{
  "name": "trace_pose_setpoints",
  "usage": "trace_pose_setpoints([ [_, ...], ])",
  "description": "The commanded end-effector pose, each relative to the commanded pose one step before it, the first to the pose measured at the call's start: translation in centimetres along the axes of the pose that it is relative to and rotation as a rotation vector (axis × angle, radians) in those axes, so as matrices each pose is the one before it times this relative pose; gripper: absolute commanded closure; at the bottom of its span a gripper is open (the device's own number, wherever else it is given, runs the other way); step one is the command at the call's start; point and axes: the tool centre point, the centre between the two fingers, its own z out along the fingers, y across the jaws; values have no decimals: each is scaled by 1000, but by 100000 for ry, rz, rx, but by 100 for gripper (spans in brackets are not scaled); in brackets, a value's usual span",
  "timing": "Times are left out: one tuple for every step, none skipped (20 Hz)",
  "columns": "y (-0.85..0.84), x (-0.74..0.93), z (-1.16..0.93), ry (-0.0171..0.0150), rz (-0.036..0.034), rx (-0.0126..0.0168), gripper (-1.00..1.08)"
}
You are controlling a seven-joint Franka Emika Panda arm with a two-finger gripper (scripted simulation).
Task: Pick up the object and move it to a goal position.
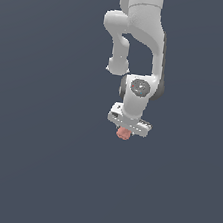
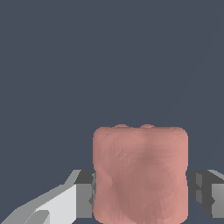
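Salmon-pink and lumpy, the object (image 1: 124,133) sat directly beneath the white gripper (image 1: 126,131), much smaller than it, poking out just below the gripper's crossbar in the exterior view. In the wrist view the object (image 2: 140,174) filled the space between the two fingers (image 2: 85,194), one pad pressed to each of its flanks with no gap that I could see, so I judged the pincer clenched on the block rather than released. I could not tell from either picture whether the block was resting on the plain slate-grey ground (image 1: 35,163) or already lifted clear of it, as no shadow or contact line showed. No goal marker appeared anywhere around the gripper. As I read it, the step in hand was securing the grasp and carrying the block away; to do that well I would have held the squeeze steady, raised the arm straight up from the gripper's present spot before travelling sideways, and moved smoothly so the rounded, uneven flanks of the block did not twist or slip between the flat pads. The grip seemed centred on the block, which favoured a stable carry. No brand, label or writing could be read on the arm (image 1: 140,32), the gripper or the block.
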Motion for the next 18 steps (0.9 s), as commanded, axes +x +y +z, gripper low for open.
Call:
trace_pose_setpoints([
  [19, 33, 58, 27, 49, -12, 108],
  [0, 0, 0, 0, 0, 0, 108],
  [0, 0, 0, 0, 0, 0, 108],
  [0, 0, 0, 0, 0, 0, 108],
  [0, 0, 0, 0, 0, 0, 108],
  [-36, -32, -68, -10, -50, 46, 108],
  [2, 24, -17, 0, 0, 0, 108],
  [7, 72, -52, 0, 0, 0, 108],
  [10, 120, -87, 0, 0, 0, 108],
  [14, 167, -120, 0, 0, 0, 108],
  [16, 213, -152, 0, 0, 0, 108],
  [18, 257, -181, 0, 0, 0, 108],
  [19, 300, -209, 0, 0, 0, 108],
  [20, 341, -236, 0, 0, 0, 108],
  [20, 380, -261, 0, 0, 0, 108],
  [21, 418, -285, 0, 0, 0, 108],
  [21, 454, -308, 0, 0, 0, 108],
  [22, 488, -329, 0, 0, 0, 108],
])
